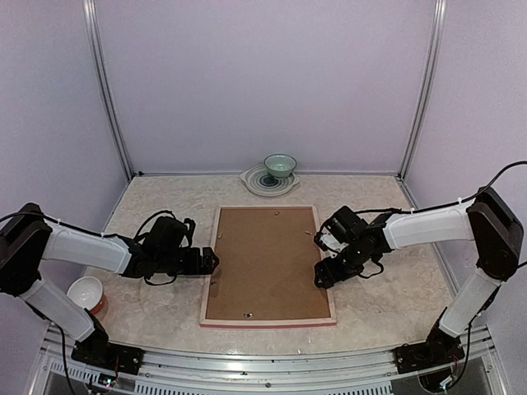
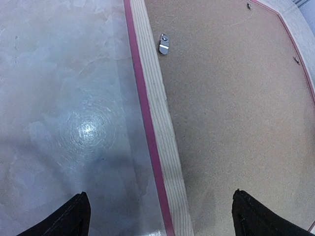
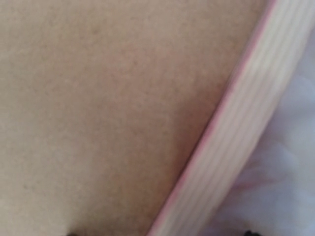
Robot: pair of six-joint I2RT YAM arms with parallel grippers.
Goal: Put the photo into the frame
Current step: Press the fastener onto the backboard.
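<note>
Spreading across the middle of the marbled worktop [image 1: 156, 313], the frame [image 1: 268, 321] is lying flat and face down, its pale wood back turned up and a thin pink-red line showing along its outer edge. A brown hardboard backing [image 1: 268, 263] is sitting inside the rails and covering the whole opening.

From the left, the left pincer [image 1: 212, 262] is reaching in low over the frame's left rail. Its fingertips [image 2: 69, 219] are standing wide apart, one over the bare worktop and the other over the backing, with the rail running between them and nothing gripped.

From the right, the right pincer [image 1: 323, 276] is hovering very close over the right rail. Its own camera is showing only blurred wood and board, with two dark tips peeking in far apart at the bottom edge, so it is looking spread too.

At the far edge, a pale plate [image 1: 251, 183] is carrying a small green bowl [image 1: 280, 166]. A white cup [image 1: 85, 292] is standing near the left arm.

A small metal turn clip [image 2: 164, 44] is lying on the backing just beside the left rail.
</note>
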